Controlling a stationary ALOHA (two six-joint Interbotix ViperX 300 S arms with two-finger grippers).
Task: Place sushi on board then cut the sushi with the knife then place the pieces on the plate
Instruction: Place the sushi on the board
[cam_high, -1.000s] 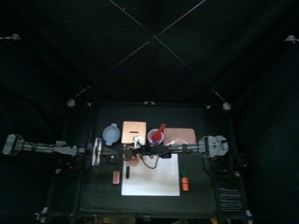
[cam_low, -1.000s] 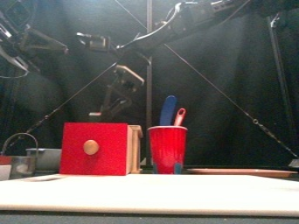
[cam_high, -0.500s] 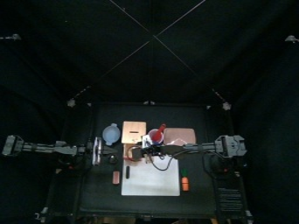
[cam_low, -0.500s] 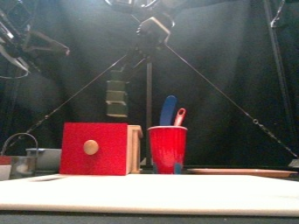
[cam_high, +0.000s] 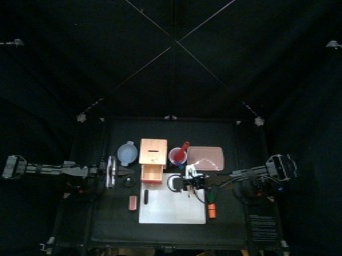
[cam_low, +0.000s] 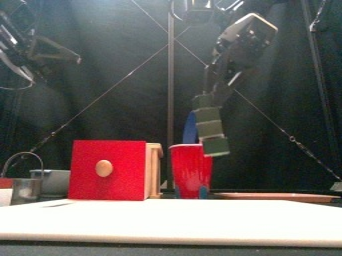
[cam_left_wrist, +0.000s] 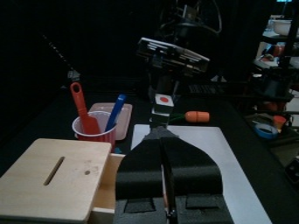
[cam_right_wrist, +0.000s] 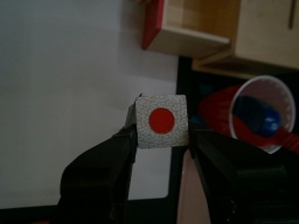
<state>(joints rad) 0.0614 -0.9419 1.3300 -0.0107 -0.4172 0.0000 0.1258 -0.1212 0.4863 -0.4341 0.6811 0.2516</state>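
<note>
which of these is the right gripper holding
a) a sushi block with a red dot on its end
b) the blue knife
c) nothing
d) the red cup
a: the right gripper has its jaws shut on the sushi block, whose white end with a red dot faces the wrist camera, above the white board. The blue knife and red knife stand in the red cup.

You have the cutting board in front; behind it, left to right: bowl, wooden box, cup, tray. The sushi piece hangs above the board.
</note>
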